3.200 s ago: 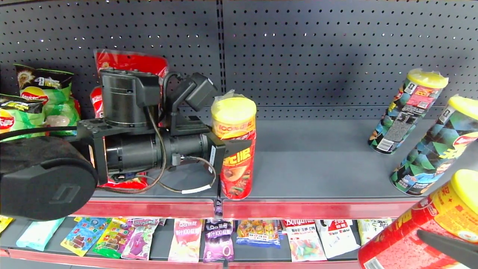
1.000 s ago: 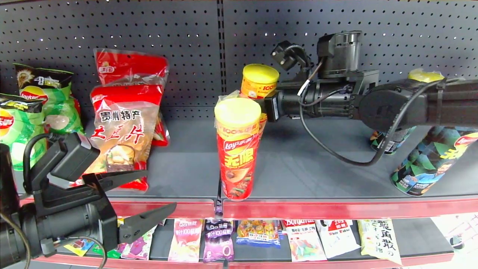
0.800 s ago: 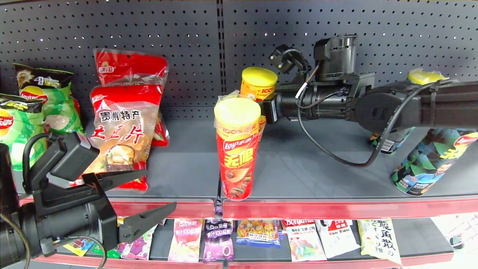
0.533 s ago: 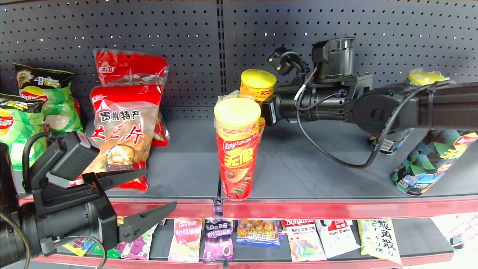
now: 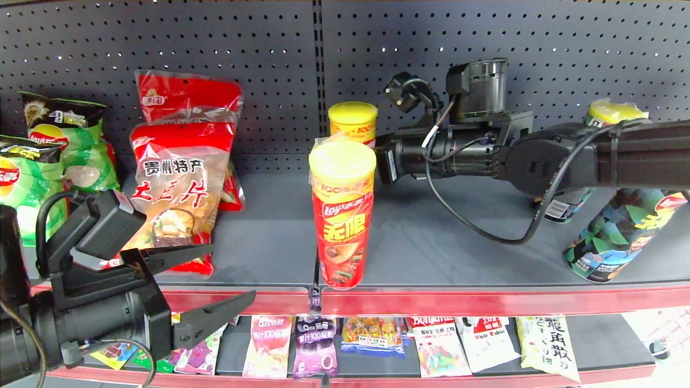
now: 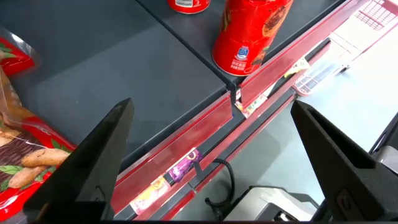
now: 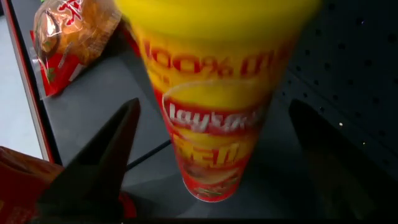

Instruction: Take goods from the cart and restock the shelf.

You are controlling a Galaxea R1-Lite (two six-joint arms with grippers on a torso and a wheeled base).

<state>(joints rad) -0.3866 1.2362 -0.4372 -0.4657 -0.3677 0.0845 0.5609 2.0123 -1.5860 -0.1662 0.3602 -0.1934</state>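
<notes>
Now | L hand [image 5: 233, 272] open | R hand [image 7: 213, 102] open | front can [image 5: 342, 215] part-hides rear can [image 5: 353, 118]

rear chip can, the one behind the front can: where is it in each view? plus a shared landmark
Head: rear can against the pegboard, behind the front can.
Left wrist: its base cut off beyond the front can.
Right wrist: in the middle, inside the open right claw.
Landmark: red snack bag.
</notes>
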